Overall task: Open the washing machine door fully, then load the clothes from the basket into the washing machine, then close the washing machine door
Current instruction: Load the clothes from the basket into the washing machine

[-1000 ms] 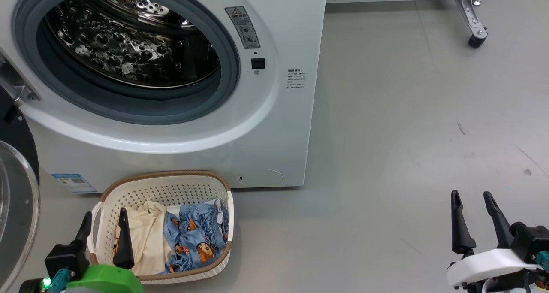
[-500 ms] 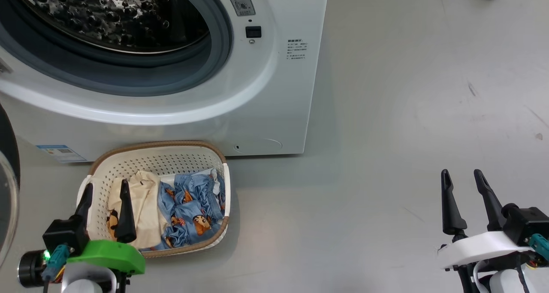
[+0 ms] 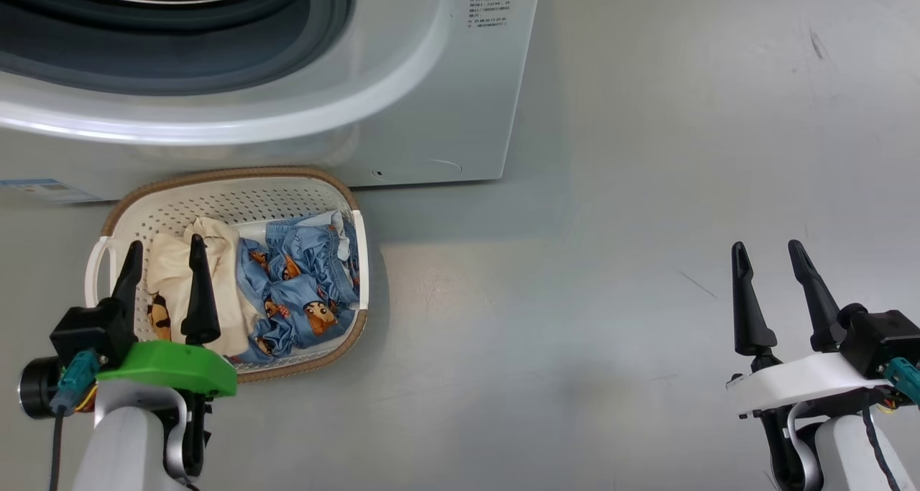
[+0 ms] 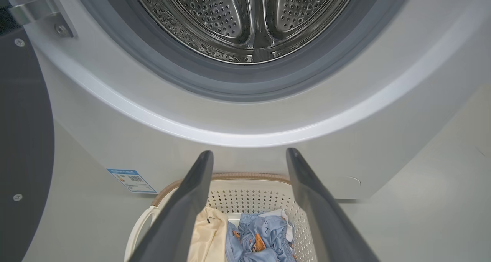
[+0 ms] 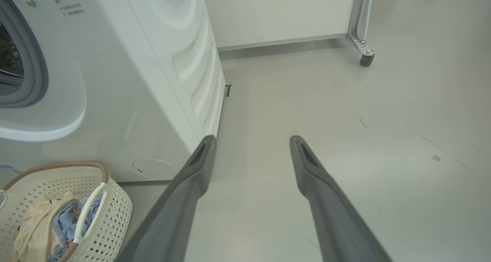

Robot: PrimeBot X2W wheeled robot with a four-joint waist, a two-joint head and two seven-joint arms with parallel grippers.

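Grey floor point(image 3: 632, 210): smooth, with a few dark scuff marks point(image 3: 818, 43). White panel point(image 5: 276, 12) at the far side, carried on a metal leg point(image 5: 358, 28) with a black caster point(image 5: 366, 59) on the floor.

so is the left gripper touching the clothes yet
Cannot tell. In the head view the left gripper overlaps the clothes, and the left wrist view leaves its height over them unclear.

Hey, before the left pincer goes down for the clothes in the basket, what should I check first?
1. The washing machine door is swung clear of the opening: ok.
2. The drum mouth is unobstructed: ok.
3. The left pincer is open: ok.
4. It is lined up over the clothes in the basket: ok.
5. The right pincer is open, away from the basket: ok.
6. Height above the clothes: cannot tell.
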